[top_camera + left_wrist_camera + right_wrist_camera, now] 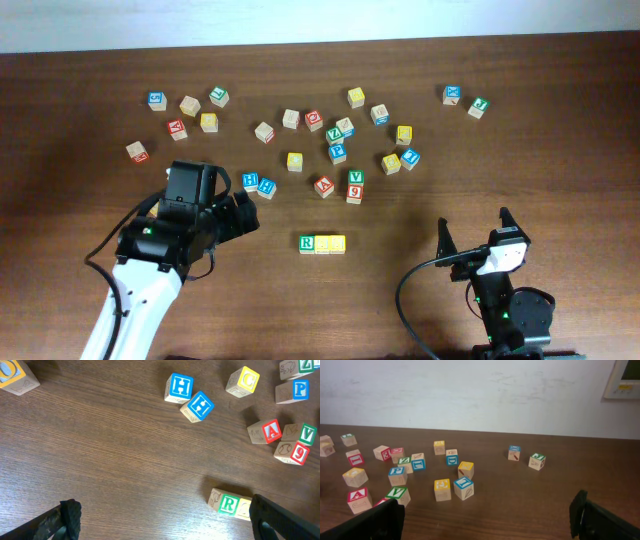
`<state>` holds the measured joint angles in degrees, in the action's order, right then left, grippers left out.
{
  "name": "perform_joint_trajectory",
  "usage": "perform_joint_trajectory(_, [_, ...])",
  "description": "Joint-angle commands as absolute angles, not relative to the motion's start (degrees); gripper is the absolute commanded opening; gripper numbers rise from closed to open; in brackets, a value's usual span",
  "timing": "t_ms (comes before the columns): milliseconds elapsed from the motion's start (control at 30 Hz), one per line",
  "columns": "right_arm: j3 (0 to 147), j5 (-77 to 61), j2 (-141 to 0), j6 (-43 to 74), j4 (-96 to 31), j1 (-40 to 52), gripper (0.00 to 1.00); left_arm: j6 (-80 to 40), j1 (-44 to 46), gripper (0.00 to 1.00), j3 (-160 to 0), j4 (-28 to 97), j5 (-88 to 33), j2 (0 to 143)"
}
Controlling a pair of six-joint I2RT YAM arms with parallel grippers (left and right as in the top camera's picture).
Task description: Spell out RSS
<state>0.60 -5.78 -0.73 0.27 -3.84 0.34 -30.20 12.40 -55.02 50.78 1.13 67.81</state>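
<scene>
The brown wooden desk (560, 180) is the biggest thing here, and a white wall (470, 395) stands behind it. The left arm (150, 270) is white and black and reaches in from the front left corner. The left jaws are wide apart and hold nothing. In the left wrist view their two dark fingers (65, 520) sit far from each other at the bottom corners, with bare wood between them. The right arm (510, 300) stands at the front right of the desk. The right jaws are also spread wide and are empty, pointing up toward the pile of cubes.

Three cubes sit in a short row in the front middle of the desk, between the two arms and well apart from the other cubes. They touch side by side. The R cube (307, 243) is first, with a white letter on green. Next comes the middle yellow cube (322, 243), then the end yellow cube (337, 243). The letters on the yellow faces look too small to read from above, and in the left wrist view a finger hides most of them. The row lies just to the right of the left jaws.

Many more cubes are spread across the back half of the desk. Two blue H cubes (179, 387) touch each other near the left arm. A red A cube (270, 431) sits close to a green V cube (306, 434) and a red 9 cube (297, 452).
</scene>
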Motion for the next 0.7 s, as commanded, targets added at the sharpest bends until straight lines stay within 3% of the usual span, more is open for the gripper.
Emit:
perform_joint_trajectory(0, [0.32,-4.89,-0.19,1.08,-4.16,-0.16,0.98,-30.30,12.21,0.99,-55.29,50.70,1.93,67.48])
perform_joint_trajectory(667, [0.32,-4.89,-0.19,1.08,-4.16,-0.16,0.98,-27.27,11.49,0.99,-55.27,52.25,1.65,66.26])
